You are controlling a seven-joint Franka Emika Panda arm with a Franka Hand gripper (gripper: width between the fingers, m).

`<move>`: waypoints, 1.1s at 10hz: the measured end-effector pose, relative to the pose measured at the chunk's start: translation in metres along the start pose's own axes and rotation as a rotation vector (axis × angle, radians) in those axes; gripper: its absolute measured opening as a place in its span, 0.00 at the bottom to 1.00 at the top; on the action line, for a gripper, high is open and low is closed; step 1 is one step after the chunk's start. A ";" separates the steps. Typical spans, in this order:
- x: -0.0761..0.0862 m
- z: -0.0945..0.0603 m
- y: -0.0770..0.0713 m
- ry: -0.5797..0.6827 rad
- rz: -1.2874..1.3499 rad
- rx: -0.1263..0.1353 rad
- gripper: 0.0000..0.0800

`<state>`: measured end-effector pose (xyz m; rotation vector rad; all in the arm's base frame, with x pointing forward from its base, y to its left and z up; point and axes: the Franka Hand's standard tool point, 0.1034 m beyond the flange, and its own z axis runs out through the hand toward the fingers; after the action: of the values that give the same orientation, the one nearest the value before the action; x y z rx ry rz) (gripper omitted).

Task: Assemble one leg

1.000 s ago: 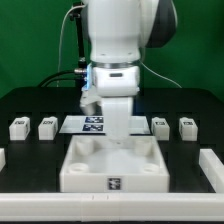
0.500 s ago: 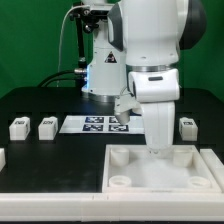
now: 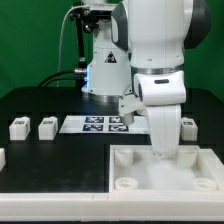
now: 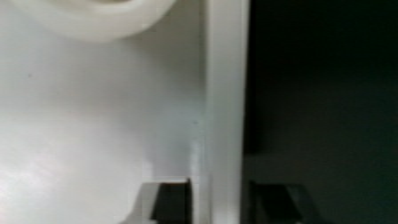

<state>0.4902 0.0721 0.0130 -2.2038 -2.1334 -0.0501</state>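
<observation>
Exterior view: the gripper (image 3: 166, 152) is lowered onto the far edge of the large white panel (image 3: 150, 172), which lies on the black table (image 3: 40, 165) at 5 o'clock of the frame. Wrist view: the two fingers (image 4: 169, 205) straddle the panel's raised rim (image 4: 221, 110) and press against both of its faces, so the gripper (image 4: 219, 200) is pinching the panel (image 4: 89, 120); a round corner socket (image 4: 107, 12) is visible beyond. First leg (image 3: 18, 127) and second leg (image 3: 47, 126) stand at 9 o'clock of the marker board (image 3: 95, 123); third leg (image 3: 187, 126) stands at 3 o'clock, partly hidden by the arm. All legs are apart from the gripper
</observation>
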 end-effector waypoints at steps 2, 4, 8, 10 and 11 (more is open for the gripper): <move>0.000 0.000 0.000 0.000 0.001 0.000 0.39; -0.001 0.000 0.000 0.000 0.001 0.000 0.75; -0.001 0.000 0.000 0.000 0.003 0.000 0.81; -0.002 0.000 0.000 0.000 0.004 0.000 0.81; -0.002 0.000 0.000 0.000 0.004 0.000 0.81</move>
<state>0.4903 0.0700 0.0127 -2.2082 -2.1285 -0.0495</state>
